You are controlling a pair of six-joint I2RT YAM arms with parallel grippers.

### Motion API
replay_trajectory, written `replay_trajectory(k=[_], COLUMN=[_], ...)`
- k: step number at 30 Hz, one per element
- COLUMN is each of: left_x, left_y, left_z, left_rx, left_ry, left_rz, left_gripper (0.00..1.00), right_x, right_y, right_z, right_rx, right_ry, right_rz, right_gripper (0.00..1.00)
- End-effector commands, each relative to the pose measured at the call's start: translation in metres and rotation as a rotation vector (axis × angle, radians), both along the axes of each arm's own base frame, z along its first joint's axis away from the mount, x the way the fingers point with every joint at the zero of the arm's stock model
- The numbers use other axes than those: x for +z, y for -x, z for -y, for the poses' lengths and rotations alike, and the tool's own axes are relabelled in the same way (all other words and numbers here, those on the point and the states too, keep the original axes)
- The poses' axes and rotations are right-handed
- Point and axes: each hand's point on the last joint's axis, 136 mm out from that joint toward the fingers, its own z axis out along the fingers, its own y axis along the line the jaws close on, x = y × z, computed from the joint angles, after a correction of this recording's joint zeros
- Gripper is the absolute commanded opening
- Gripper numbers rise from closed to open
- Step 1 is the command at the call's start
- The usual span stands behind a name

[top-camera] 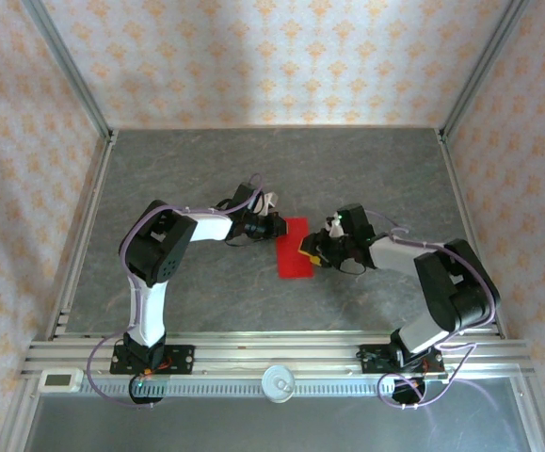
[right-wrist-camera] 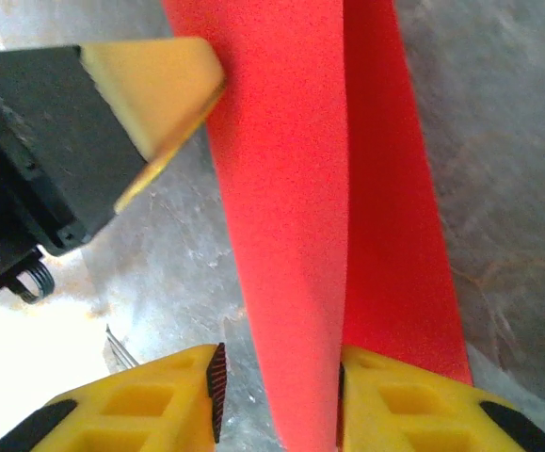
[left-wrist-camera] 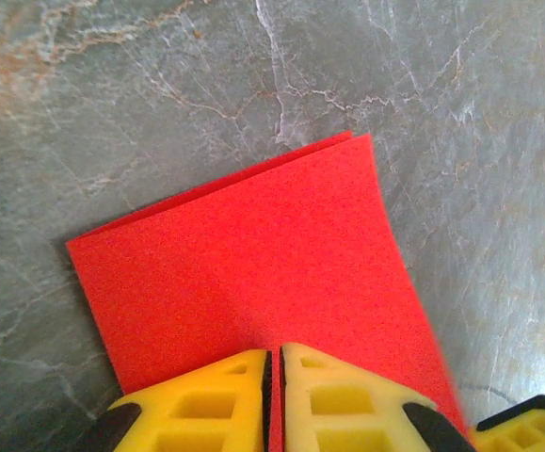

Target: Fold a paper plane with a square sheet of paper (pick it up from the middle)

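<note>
1. From above, the folded red paper sheet (top-camera: 294,247) lies on the grey table (top-camera: 366,179), between the left claw (top-camera: 274,227) and the right claw (top-camera: 312,250).
2. At the left wrist, the left claw (left-wrist-camera: 272,365) is slightly open around the sheet's edge.
3. At the right wrist, the right claw (right-wrist-camera: 280,381) is apart, with the sheet between its fingers.

**Top external view:** Even, diffuse light from above is recorded. The table (top-camera: 347,169) is shown moderately bright, the shadows cast on it are soft and faint, and the colours are slightly washed.

**Left wrist view:** The table's veining is rendered sharp. The square sheet of paper (left-wrist-camera: 253,264) is shown saturated and grainy, with a narrow dark shadow along its left edge. The left gripper (left-wrist-camera: 272,350), at the bottom edge, is rendered slightly soft.

**Right wrist view:** A blown-out white patch is noted at lower left. The sheet and the right gripper (right-wrist-camera: 277,363) are blurred by closeness, and the table at right is out of focus.
</note>
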Motion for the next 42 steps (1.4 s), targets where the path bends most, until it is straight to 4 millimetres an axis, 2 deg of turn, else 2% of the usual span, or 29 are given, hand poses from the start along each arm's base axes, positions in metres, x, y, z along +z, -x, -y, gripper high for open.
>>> replay_trajectory(k=[1,5,13,21,24,27,29,30,33,36,39,42], left_x=[-0.022,-0.019,-0.013,-0.004,0.013,0.043,0.060,0.077,0.098,0.107,0.112,0.100], left_y=[0.009,0.008,0.005,0.003,-0.001,-0.006,-0.007,-0.007,-0.003,0.005,0.019,0.038], left_z=[-0.008,-0.008,-0.005,-0.001,0.004,0.008,0.008,0.009,0.003,-0.007,-0.011,-0.005], left_rx=[-0.017,-0.020,-0.027,-0.036,-0.044,-0.046,-0.049,-0.051,-0.042,-0.013,-0.011,-0.057], left_ry=[-0.050,-0.046,-0.032,-0.017,0.021,0.068,0.086,0.103,0.115,0.108,0.121,0.128], left_rz=[-0.051,-0.045,-0.036,-0.020,0.013,0.081,0.128,0.171,0.247,0.295,0.342,0.302], left_gripper=[0.14,0.14,0.15,0.16,0.18,0.31,0.35,0.37,0.43,0.44,0.38,0.28], right_x=[0.007,0.011,0.001,-0.005,-0.015,-0.027,-0.028,-0.028,-0.025,-0.024,-0.024,-0.022], right_y=[-0.017,-0.022,-0.028,-0.026,-0.025,-0.023,-0.021,-0.022,-0.023,-0.024,-0.022,-0.019], right_z=[-0.003,-0.007,0.008,0.008,0.013,0.019,0.019,0.020,0.022,0.025,0.021,0.015], right_rx=[-0.005,0.020,0.008,0.029,0.014,0.002,-0.004,-0.011,-0.031,-0.069,-0.105,-0.121], right_ry=[-0.041,-0.083,-0.050,-0.051,-0.015,0.025,0.025,0.028,0.035,0.050,0.050,0.007], right_rz=[0.031,0.040,0.025,0.017,0.001,-0.024,-0.026,-0.022,-0.009,-0.005,0.009,0.011], right_gripper=[0.28,0.20,0.15,0.05,0.05,0.05,0.04,0.04,0.03,0.02,0.02,0.03])
